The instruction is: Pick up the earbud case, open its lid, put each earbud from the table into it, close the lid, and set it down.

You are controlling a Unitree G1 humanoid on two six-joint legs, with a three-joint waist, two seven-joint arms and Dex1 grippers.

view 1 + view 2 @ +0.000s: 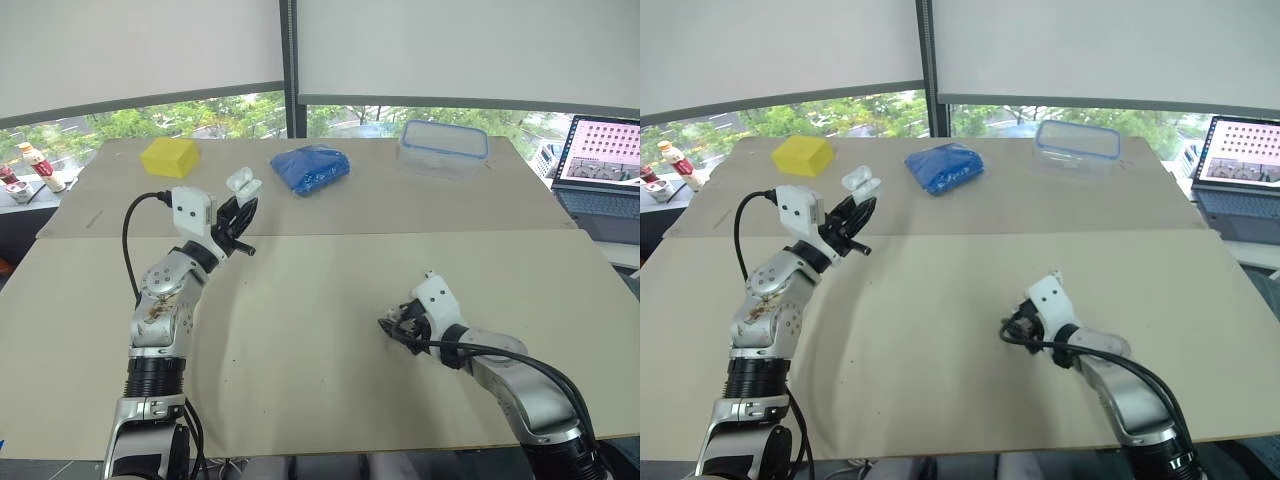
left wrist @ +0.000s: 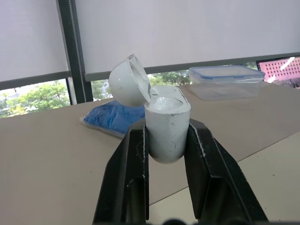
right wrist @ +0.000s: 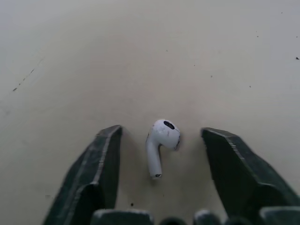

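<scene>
Earbud case [image 2: 167,126]: white, lid [image 2: 129,80] hanging open, being held upright above the table [image 1: 330,290].
Earbud [image 3: 161,140]: white, small, lying flat on the table.

Along the far edge of the bench [image 1: 330,300] sit a yellow block [image 1: 170,157] near the left corner, a crumpled blue bag [image 1: 311,168] (about midway), and a clear lidded container [image 1: 443,146] toward the right corner, with an open laptop [image 1: 603,165] beyond the right edge.
</scene>
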